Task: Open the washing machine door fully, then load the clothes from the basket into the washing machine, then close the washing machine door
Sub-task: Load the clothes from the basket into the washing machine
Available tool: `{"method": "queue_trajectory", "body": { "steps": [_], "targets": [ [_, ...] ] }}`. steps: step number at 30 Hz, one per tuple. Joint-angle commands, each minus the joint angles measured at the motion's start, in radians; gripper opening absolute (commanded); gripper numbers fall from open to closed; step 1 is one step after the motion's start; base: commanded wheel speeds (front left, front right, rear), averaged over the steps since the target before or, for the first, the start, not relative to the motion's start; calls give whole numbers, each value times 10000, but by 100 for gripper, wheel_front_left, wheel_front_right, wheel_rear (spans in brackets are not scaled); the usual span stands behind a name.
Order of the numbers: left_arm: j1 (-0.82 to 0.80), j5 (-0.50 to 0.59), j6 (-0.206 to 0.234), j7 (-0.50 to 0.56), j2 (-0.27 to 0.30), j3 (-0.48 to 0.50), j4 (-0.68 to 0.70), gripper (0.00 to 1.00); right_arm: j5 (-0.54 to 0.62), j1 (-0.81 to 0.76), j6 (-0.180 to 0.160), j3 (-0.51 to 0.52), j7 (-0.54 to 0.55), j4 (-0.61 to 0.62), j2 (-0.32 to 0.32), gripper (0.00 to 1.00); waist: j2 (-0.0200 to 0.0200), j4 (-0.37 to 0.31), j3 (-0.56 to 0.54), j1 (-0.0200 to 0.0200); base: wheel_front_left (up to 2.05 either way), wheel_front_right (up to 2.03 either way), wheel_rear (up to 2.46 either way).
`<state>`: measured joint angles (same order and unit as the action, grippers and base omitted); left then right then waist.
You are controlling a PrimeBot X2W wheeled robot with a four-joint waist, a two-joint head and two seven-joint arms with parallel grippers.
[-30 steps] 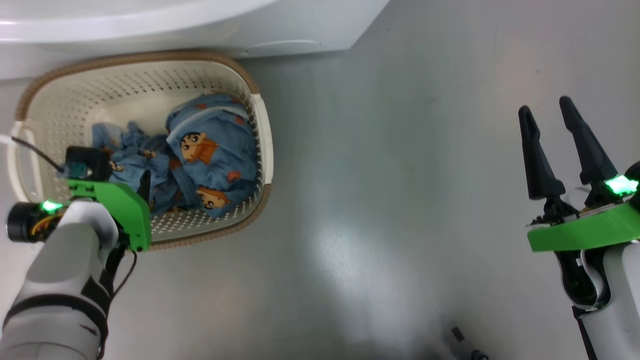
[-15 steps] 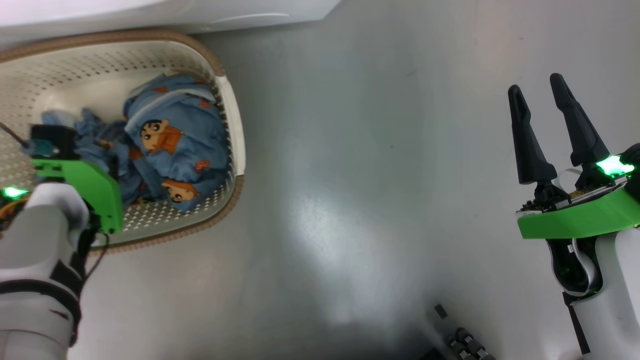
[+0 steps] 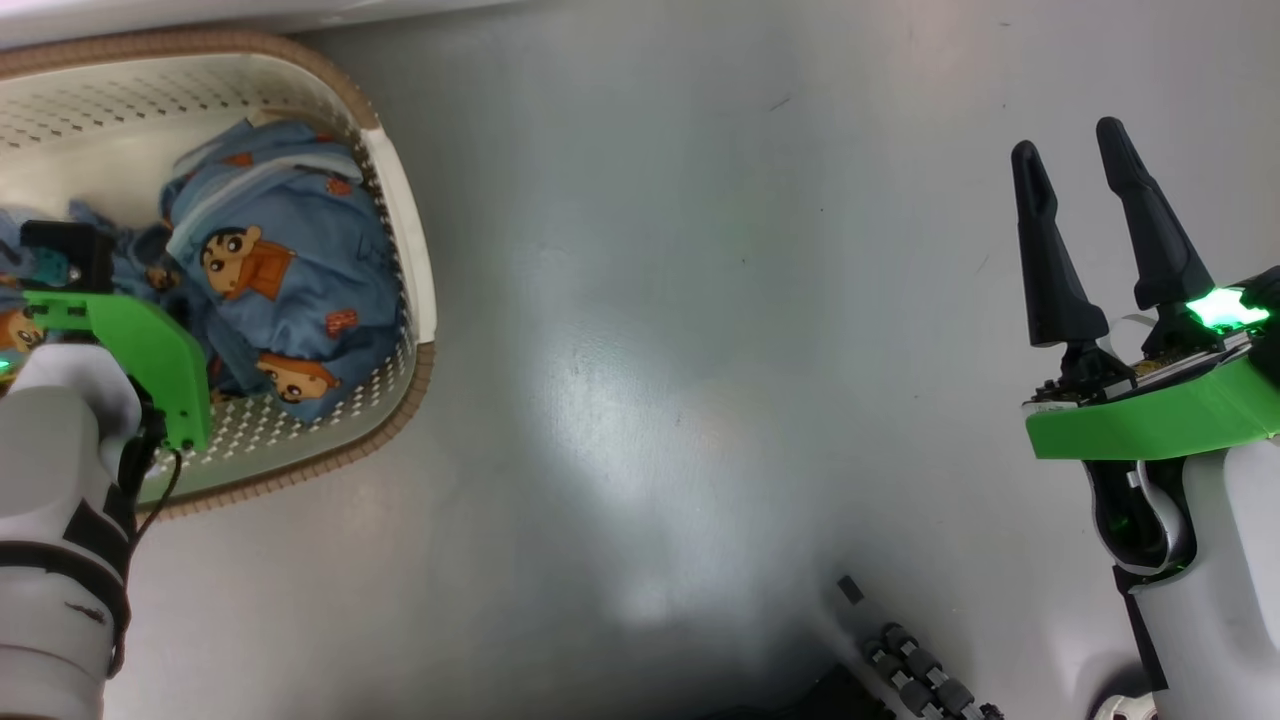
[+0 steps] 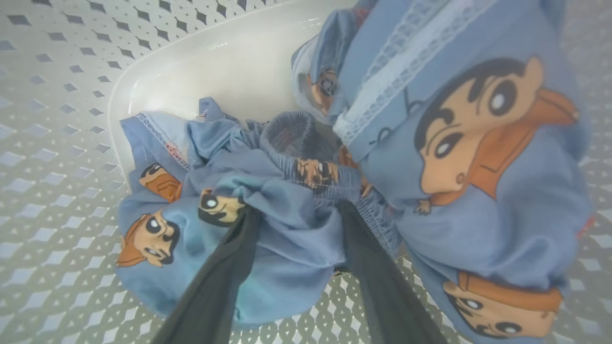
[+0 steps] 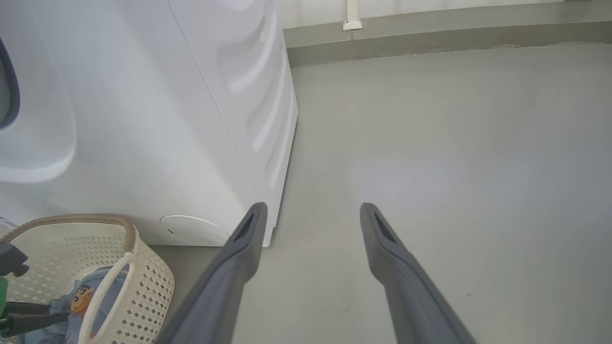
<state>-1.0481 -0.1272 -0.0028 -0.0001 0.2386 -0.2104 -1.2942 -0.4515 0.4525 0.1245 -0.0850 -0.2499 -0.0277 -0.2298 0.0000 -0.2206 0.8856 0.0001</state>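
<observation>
One cream-white perforated plastic basket [image 3: 398,215] with a brown woven-look rim stands on the grey floor [image 3: 650,350] just beside one big white washing machine [image 5: 191,119], holding two light-blue fabric garments [image 3: 290,270] printed with orange-and-brown cartoon faces. Of the two grippers, the left gripper [image 4: 296,210] reaches into the basket, its dark fingers apart on either side of a bunched fold of the crumpled garment (whether they pinch it I cannot tell), the plumper garment just beside. The right gripper [image 3: 1068,140] hangs wide, holding nothing, over the floor, well apart from the basket.

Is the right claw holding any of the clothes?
No, the right claw hangs open over the floor, apart from the basket.
</observation>
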Motion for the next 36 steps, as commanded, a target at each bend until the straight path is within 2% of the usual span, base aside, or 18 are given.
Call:
{"method": "queue_trajectory", "body": {
  "steps": [1, 3, 12, 18, 24, 26, 36],
  "targets": [
    [154, 68, 115, 16, 473, 109, 37, 32, -117, -256, 62, -174, -118, 206, -40, 100, 0, -8, 2, -1, 0, 0, 0],
    [154, 65, 131, 57, 456, 61, 36, 0, -109, -217, 62, -183, -118, 189, -19, 100, 0, -2, -24, -1, 0, 0, 0],
    [297, -219, 190, -324, 250, 102, 35, 0, -82, -218, 62, -66, -118, 111, -117, 100, 0, 276, -446, -1, 0, 0, 0],
    [721, -745, 503, -1633, -122, 498, 35, 0, -59, -537, 62, 17, -118, 16, -238, 100, 0, 639, -1223, -1, 0, 0, 0],
    [1355, -1385, 445, -2539, -501, 1017, 256, 0, -18, -1027, 62, 136, -118, -133, -348, 100, 0, 981, -2237, -1, 0, 0, 0],
    [1641, -1451, 330, -2598, -574, 1067, 503, 0, -8, -1201, 62, 163, -118, -181, -396, 100, 0, 1075, -2590, -1, 0, 0, 0],
    [3672, -1345, 48, -2614, -739, 1797, 3625, 0, 65, -2259, 62, 288, -118, -432, -595, 100, 0, 1536, -4292, -1, 0, 0, 0]
  ]
}}
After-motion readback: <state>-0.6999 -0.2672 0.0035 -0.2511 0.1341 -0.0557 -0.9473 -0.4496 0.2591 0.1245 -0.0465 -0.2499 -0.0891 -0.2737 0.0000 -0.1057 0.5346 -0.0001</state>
